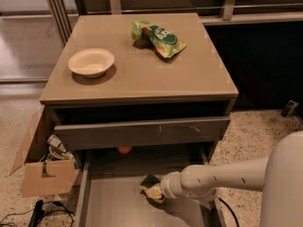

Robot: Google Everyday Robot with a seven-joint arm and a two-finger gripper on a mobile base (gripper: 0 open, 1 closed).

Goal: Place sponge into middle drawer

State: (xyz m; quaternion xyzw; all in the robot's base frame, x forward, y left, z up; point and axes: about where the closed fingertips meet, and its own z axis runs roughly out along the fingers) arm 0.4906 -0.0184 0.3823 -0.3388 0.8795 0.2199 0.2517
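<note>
We see the gripper (159, 192) low inside the open middle drawer (118, 205), clamped on the sponge (150, 184). The sponge sticks out from the gripper tip, tilted above the drawer floor.

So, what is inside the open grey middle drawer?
A yellow-and-green sponge at the gripper, and an orange thing at the back. The drawer front above hides the rest.

Bowl (91, 62), snack bag (158, 38), cardboard box (45, 176)

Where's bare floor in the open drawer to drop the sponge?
The middle drawer has bare floor between its left wall and the sponge at the end effector, and back toward the small orange object. The arm crowds the right side.
</note>
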